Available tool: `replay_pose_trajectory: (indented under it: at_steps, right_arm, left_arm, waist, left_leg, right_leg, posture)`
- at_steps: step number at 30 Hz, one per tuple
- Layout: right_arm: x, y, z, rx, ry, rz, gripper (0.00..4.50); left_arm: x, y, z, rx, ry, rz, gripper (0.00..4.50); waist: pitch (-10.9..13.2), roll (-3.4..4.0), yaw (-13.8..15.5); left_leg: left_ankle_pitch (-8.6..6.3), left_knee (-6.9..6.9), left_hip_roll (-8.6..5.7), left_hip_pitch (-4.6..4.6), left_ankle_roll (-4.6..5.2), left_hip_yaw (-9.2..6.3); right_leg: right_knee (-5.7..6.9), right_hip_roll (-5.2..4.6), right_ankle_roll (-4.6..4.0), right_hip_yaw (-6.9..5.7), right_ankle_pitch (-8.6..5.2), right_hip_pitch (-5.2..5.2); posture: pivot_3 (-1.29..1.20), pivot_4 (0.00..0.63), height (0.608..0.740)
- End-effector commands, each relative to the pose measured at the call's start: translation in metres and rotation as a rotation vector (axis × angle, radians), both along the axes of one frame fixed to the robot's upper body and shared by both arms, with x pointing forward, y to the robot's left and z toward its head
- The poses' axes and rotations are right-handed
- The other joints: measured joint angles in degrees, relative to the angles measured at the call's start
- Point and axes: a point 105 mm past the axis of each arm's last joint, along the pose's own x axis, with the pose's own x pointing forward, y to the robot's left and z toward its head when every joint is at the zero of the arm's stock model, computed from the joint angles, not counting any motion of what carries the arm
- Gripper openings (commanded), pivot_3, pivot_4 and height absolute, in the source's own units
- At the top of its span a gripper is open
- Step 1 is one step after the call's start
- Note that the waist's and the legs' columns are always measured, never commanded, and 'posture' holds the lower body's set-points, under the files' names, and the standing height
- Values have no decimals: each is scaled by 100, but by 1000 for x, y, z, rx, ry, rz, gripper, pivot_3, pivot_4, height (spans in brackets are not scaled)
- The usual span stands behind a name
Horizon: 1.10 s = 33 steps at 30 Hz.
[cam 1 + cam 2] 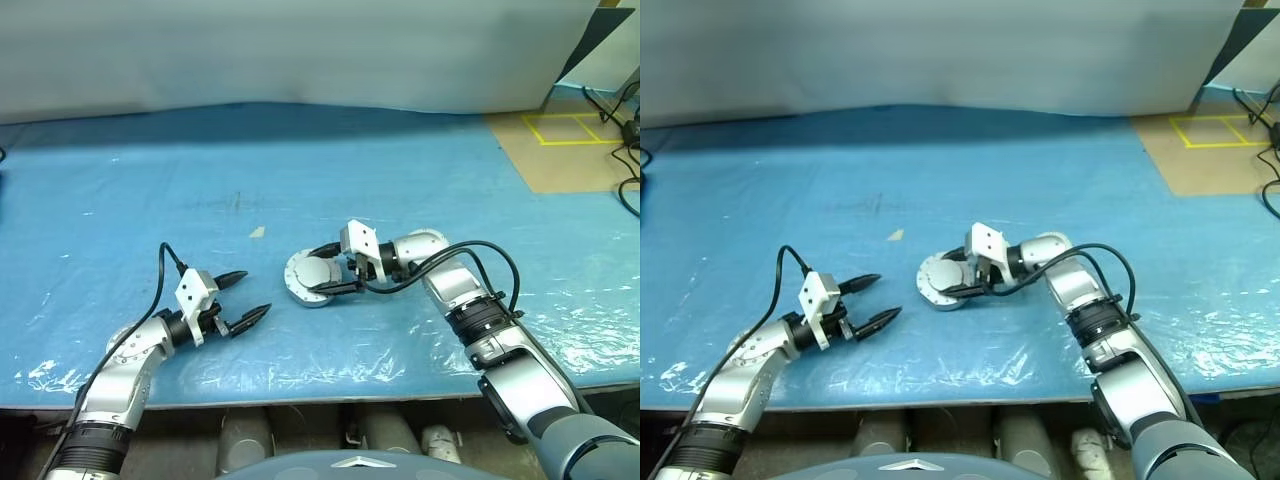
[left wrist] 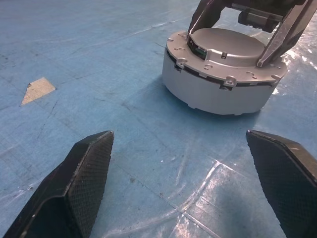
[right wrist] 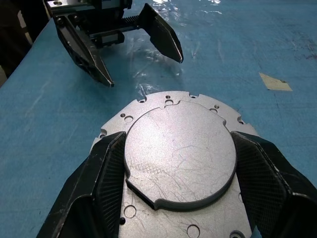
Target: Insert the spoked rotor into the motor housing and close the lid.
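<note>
Round silver metal motor housing [image 1: 312, 279], plain silver lid [image 3: 181, 153] down, sits mid blue-sheeted table [image 1: 300, 170]. Right gripper [image 3: 181, 163] straddles lid's raised disc, pads alongside. Left gripper [image 1: 245, 298] spread empty, housing to its right.

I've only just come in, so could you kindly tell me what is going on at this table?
A two-armed robot is working on a round silver motor housing that sits on the blue table cover. The lid is down on the housing, plain side up. The right pincer has its fingers on either side of the lid's raised centre. The left pincer hangs open above the cover, to the left of the housing and apart from it, empty. A small scrap of tape lies behind.
</note>
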Motion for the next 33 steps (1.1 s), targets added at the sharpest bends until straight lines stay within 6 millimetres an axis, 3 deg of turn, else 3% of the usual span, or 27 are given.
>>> replay_pose_trajectory:
  at_steps: [1,13,20,28,33]
  right_arm:
    - [-1,-4,-17,-59,43,-30,2960]
    - [3,-21,-46,-226,36,-81,2960]
    - [2,-22,-51,-228,75,-98,2960]
    - [-6,-14,-36,-124,155,-68,2960]
    - [-7,-15,-42,-162,138,-73,2960]
  left_arm:
    - [0,1,7,-3,-38,-3,4500]
    - [3,-1,15,-29,-35,3,4500]
    - [9,-1,23,-68,-33,29,4500]
    - [5,2,11,-68,-15,30,4500]
    - [7,5,8,-62,-15,31,4500]
  waist:
    - [0,0,-1]
    - [-15,-3,2]
    - [-26,-9,5]
    - [-42,-7,12]
    - [-45,-8,5]
  left_leg:
    - [0,0,0,0,0,0]
    - [-1,-2,0,23,0,0]
    - [-1,-15,0,67,0,0]
    - [-1,-42,0,65,0,1]
    - [-1,-57,-2,48,0,3]
  right_leg:
    - [0,0,0,0,0,0]
    - [-1,-1,1,1,0,23]
    - [-3,-10,36,4,-21,59]
    - [-28,-11,5,5,-3,58]
    - [-64,-6,4,2,-3,47]
  posture:
    - [0,150,740]
    - [0,150,740]
    - [0,150,740]
    - [0,150,740]
    - [0,150,740]
